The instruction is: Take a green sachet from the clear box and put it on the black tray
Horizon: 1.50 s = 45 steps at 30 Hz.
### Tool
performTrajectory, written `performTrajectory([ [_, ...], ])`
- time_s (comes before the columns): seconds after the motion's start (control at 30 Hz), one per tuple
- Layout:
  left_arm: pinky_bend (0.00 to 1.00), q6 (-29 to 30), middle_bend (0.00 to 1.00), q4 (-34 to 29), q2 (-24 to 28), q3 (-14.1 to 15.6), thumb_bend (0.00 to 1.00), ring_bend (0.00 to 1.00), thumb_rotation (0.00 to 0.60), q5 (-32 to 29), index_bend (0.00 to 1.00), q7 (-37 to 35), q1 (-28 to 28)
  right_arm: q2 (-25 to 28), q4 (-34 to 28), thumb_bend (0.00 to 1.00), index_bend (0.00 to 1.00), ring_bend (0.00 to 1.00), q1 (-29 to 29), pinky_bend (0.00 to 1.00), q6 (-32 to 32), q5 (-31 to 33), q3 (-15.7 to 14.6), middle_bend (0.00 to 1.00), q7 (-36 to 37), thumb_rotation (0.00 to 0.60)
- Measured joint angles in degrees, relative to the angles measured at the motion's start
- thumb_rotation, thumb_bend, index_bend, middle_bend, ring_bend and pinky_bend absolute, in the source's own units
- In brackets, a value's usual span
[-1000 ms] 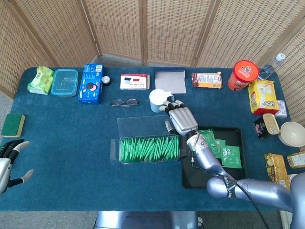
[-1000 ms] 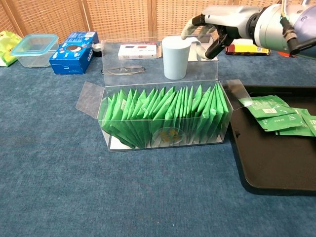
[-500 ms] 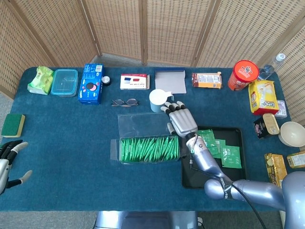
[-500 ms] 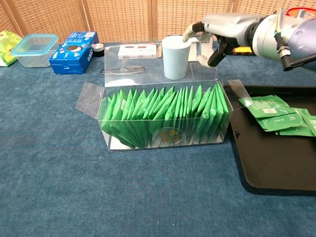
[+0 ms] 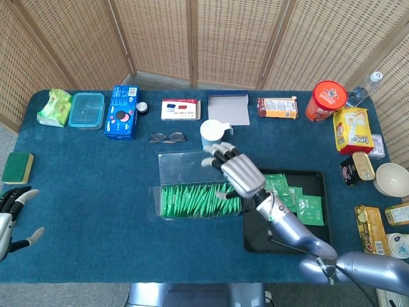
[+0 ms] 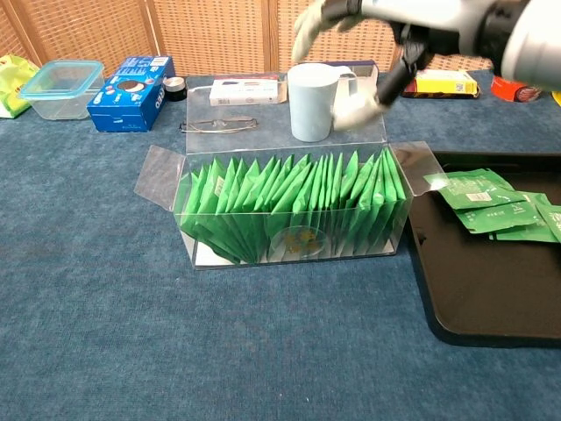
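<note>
We are seeing the right hand [image 5: 235, 173] hovering spread and empty over the clear plastic box [image 5: 192, 185] of green sachets [image 6: 289, 206], mid-tabletop; more are lying on the black tray [image 5: 281, 236]. Left hand [image 5: 9, 214] is idling spread at the left edge.

bright even light, soft shadows; moving robot hand [image 6: 368, 53] blurred.

Clear glossy plastic box [image 6: 289, 206], glossy foil-look green sachets [image 6: 289, 197], matt black tray [image 6: 491, 281], rough blue cloth desk [image 6: 105, 298], smooth metallic right hand [image 5: 238, 174].
</note>
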Motion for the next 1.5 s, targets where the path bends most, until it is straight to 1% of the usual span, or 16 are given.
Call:
performTrajectory([
  [0.1,0.26,0.1,0.15,-0.1,0.2,0.1,0.19,0.12,0.600,0.1,0.18,0.0,0.1,0.9,0.2,0.12,0.34,0.09,-0.1,0.12,-1.6,-3.7,-1.6,0.14,1.8,0.577],
  [0.27,0.26,0.1,0.15,-0.3,0.3,0.1,0.19,0.12,0.600,0.4,0.18,0.1,0.0,0.2,2.0,0.10,0.35,0.09,0.3,0.12,-2.7,-6.4,-2.3,0.15,2.1,0.586],
  [0.43,0.26,0.1,0.15,-0.4,0.3,0.3,0.19,0.12,0.600,0.6,0.18,0.1,0.1,-0.7,3.8,0.09,0.35,0.09,1.1,0.12,-3.7,-7.6,-2.5,0.15,0.5,0.599],
  [0.77,0.26,0.0,0.15,-0.6,0.3,0.4,0.19,0.11,0.600,0.7,0.18,0.5,0.1,-2.5,7.8,0.07,0.35,0.09,1.7,0.12,-4.4,-9.9,-3.2,0.15,-2.5,0.600],
  [1.13,0.26,-0.2,0.15,-0.7,0.2,0.5,0.19,0.11,0.600,0.6,0.18,0.7,0.1,-3.8,10.6,0.06,0.36,0.09,2.4,0.12,-4.8,-11.9,-3.7,0.16,-3.8,0.600],
  [1.5,0.26,-0.2,0.15,-0.2,0.0,0.6,0.19,0.11,0.600,0.3,0.18,0.5,0.3,-5.4,13.6,0.06,0.37,0.09,4.3,0.12,-7.2,-13.8,-4.4,0.17,-5.1,0.600],
])
